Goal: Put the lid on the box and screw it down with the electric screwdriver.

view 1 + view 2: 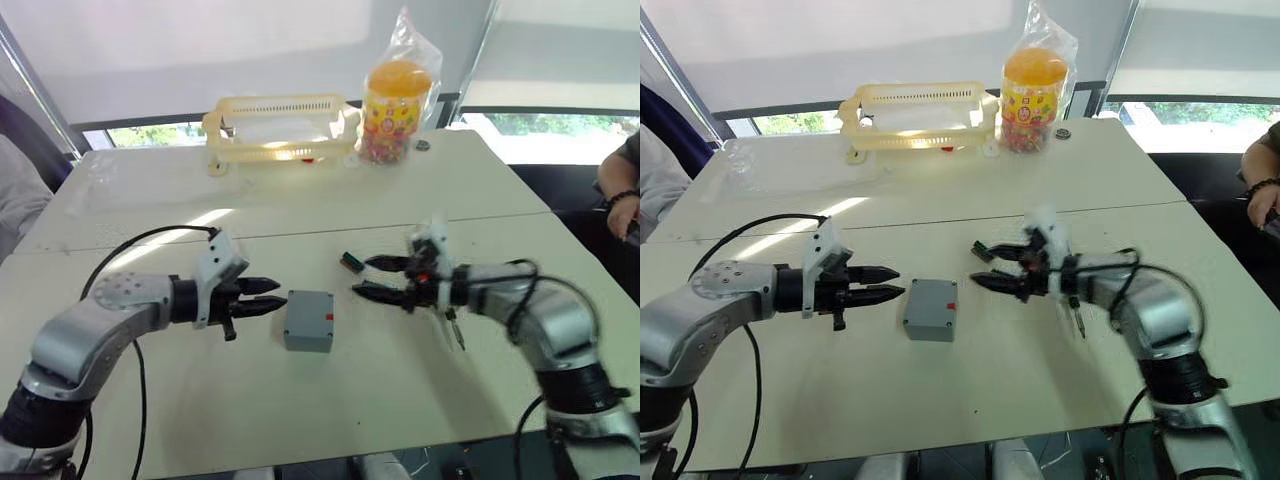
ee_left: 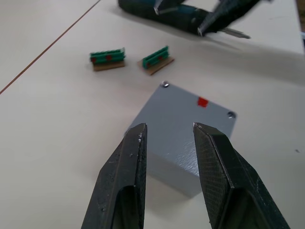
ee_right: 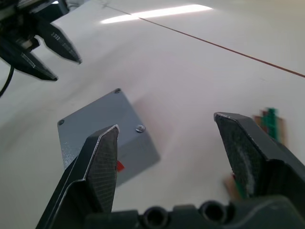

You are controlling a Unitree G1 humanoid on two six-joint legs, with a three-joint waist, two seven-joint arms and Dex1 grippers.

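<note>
The grey-blue box sits mid-table with a red mark on its top. The flat lid lies on top of it, with small screw heads showing at its corners in both wrist views. My left gripper is just left of the box, open and empty, fingers pointing at it. On the box's right, my right gripper hovers open and empty. The dark electric screwdriver lies on the table beneath the right gripper, and its thin metal bit sticks out below the wrist.
Two small green blocks lie just beyond the box. At the table's far side stand a yellow basket and a bagged candy jar. A person's arm is at the right edge. A black cable trails behind my left arm.
</note>
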